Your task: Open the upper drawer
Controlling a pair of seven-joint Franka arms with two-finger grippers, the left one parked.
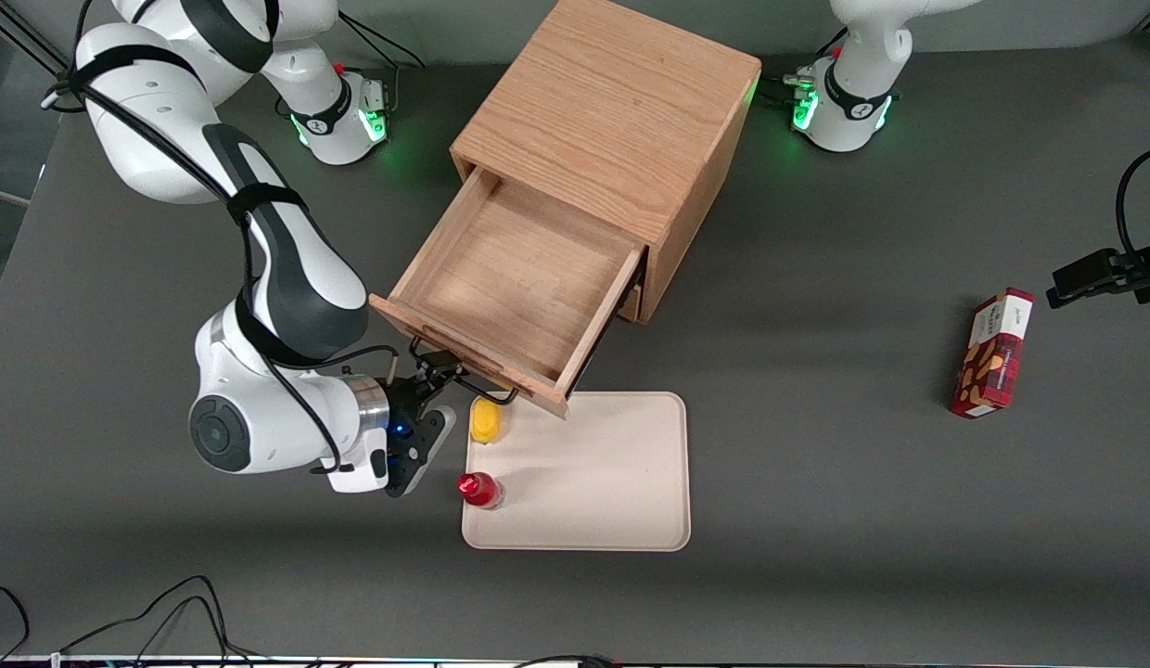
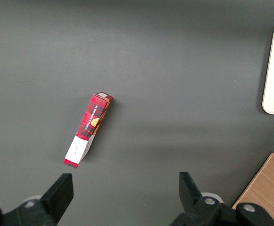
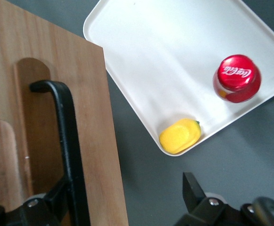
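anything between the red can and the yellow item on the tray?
No. In front view, only bare tray lies between red can and yellow item. Gripper is at the upper drawer handle.

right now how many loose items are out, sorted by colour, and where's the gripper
red: 2, can on the tray, box toward the parked arm's end
yellow: 1, yellow item on tray
total: 3
gripper at the upper drawer handle; drawer open
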